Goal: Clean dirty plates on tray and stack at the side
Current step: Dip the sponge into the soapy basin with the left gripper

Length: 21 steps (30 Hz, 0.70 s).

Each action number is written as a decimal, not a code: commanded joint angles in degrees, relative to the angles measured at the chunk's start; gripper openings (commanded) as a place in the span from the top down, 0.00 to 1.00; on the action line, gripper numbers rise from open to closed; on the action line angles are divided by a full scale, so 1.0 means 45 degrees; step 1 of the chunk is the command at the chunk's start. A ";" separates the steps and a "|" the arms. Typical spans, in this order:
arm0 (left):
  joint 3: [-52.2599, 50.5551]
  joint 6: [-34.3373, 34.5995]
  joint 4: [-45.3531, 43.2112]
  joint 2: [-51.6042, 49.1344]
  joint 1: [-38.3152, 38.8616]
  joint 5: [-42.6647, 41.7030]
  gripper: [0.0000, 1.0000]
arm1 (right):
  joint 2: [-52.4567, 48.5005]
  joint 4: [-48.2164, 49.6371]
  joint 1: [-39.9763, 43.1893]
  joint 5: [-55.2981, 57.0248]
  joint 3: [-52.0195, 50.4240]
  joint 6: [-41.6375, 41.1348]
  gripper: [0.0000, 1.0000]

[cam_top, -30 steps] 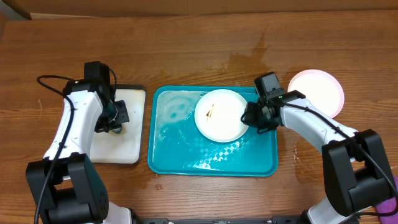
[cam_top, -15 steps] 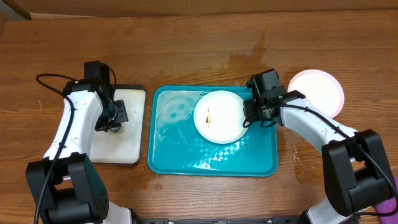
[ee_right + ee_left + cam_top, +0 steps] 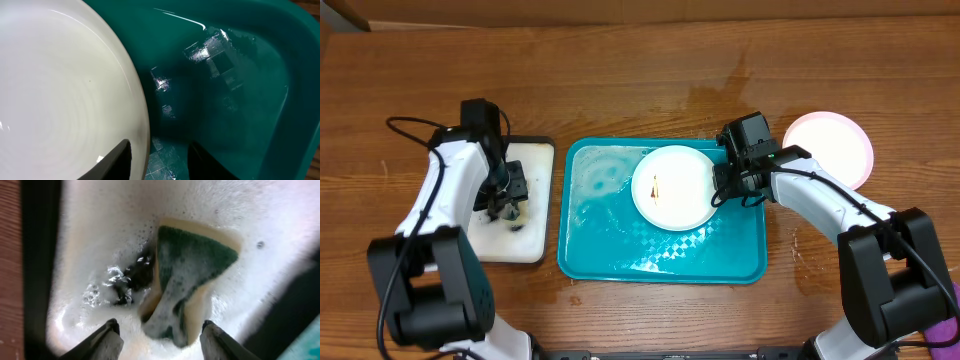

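On the wooden table point(image 3: 620, 80), a wet teal tray point(image 3: 610, 240) held one white plate point(image 3: 685, 195); left gripper point(image 3: 159, 332) and right gripper point(image 3: 157, 155) gaped empty.

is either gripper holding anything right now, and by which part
Nothing is held. The left gripper stands open over the sponge; the right gripper is open astride the rim of the white plate.

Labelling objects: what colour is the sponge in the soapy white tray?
The sponge is dark green over pale yellow; the left wrist view shows it best.
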<state>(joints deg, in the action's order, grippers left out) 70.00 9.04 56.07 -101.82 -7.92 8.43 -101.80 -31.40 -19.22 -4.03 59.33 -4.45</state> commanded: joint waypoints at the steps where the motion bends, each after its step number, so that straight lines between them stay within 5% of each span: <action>1: -0.0121 -0.0010 -0.0053 -0.0782 -0.0068 0.0121 0.48 | -0.0034 -0.0029 -0.0049 0.0112 -0.0029 0.0039 0.61; 4: -0.0121 -0.0015 -0.0301 -0.1375 -0.0068 0.0121 0.52 | -0.0034 -0.0049 -0.0049 0.0107 -0.0029 0.0039 0.61; 7: -0.0117 -0.0019 -0.0389 -0.1802 -0.0068 -0.0024 0.80 | -0.0034 -0.0053 -0.0049 -0.0015 -0.0029 -0.0005 0.61; 9: -0.0083 -0.0015 -0.0403 -0.1802 -0.0068 -0.0223 0.88 | -0.0034 -0.0049 -0.0049 -0.0015 -0.0029 0.0000 0.60; 11: 0.0121 -0.0015 -0.0287 -0.1778 -0.0073 -0.0219 0.76 | -0.0034 -0.0029 -0.0049 -0.0015 -0.0029 -0.0005 0.59; 13: 0.0355 -0.0010 -0.0233 -0.1778 -0.0073 -0.0214 0.34 | -0.0034 0.0039 -0.0044 -0.0005 -0.0029 -0.0005 0.52; 14: 0.0461 -0.0010 -0.0243 -0.1778 -0.0073 -0.0214 0.30 | -0.0034 0.0097 -0.0044 0.0000 -0.0029 -0.0010 0.46; 18: 0.0690 0.0083 -0.0588 -0.1778 -0.0068 -0.0219 0.38 | -0.0039 0.0418 -0.0049 -0.0015 -0.0029 -0.0986 0.46; 21: 0.0656 0.0559 -0.1025 -0.1855 -0.0068 -0.0257 0.57 | -0.0044 0.0447 -0.0063 -0.0019 -0.0029 -0.1661 0.46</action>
<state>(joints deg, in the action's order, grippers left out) 71.72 9.61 52.27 -109.32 -7.92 7.99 -101.80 -29.71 -19.22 -4.10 59.33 -7.75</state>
